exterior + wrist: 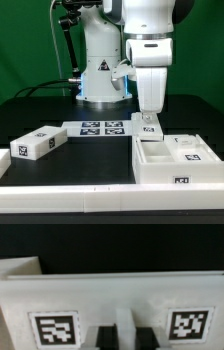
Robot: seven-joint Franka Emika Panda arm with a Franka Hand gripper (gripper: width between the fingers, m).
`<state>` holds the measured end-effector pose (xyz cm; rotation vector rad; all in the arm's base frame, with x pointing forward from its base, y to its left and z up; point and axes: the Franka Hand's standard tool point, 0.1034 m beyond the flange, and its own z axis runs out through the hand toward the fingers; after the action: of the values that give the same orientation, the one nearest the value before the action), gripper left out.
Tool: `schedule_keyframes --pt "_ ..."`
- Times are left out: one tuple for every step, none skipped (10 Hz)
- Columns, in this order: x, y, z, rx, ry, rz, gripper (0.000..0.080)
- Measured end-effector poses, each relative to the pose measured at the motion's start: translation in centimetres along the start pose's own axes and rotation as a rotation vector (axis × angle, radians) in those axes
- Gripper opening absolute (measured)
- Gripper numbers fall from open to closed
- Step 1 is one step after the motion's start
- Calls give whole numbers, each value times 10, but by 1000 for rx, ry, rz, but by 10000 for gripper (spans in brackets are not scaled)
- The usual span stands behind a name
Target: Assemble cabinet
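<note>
Exterior view: a black table (35, 115) w/ a white robot arm (150, 40) reaching down at centre-right. Its gripper (148, 116) points straight down, tips gripping a small upright tagged panel (150, 128). From here the fingers read as one narrow shape. The panel stands at the back edge of the cabinet body (170, 172), a white open-topped box w/ compartments, on the exterior view's right, near the front. A tag shows on its front face. A separate white block (38, 144) w/ tags lies well apart on the exterior view's left. Between them, further back, the marker board (103, 127) lies flat.

Wrist view: close-up, blurry. A wide white panel (110, 291) fills most of the frame, w/ one black-and-white tag on either side of the centre. The gripper (122, 339) sits at the panel's middle, a thin white strip between the two fingers. Gap looks narrow; they're pinching the strip. Black table behind.
</note>
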<state>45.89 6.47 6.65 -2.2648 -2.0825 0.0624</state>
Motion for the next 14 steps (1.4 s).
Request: schedule_keyframes --pt "0 0 0 3 -1 0 68" --pt "0 0 1 4 0 0 68" --pt "0 0 2 7 0 1 68" --pt "0 0 3 8 1 1 68" --pt "2 0 2 6 1 8 68" --pt "4 0 3 2 3 20 68" --pt "3 0 3 2 3 22 68" --pt "3 0 3 2 3 22 68" --pt "4 1 2 3 2 12 68" --pt "6 1 2 6 2 8 68" --pt "6 1 2 7 3 8 68" --pt "5 1 2 9 2 9 68" --pt "5 1 3 9 2 10 68" --pt "4 1 3 9 3 12 68"
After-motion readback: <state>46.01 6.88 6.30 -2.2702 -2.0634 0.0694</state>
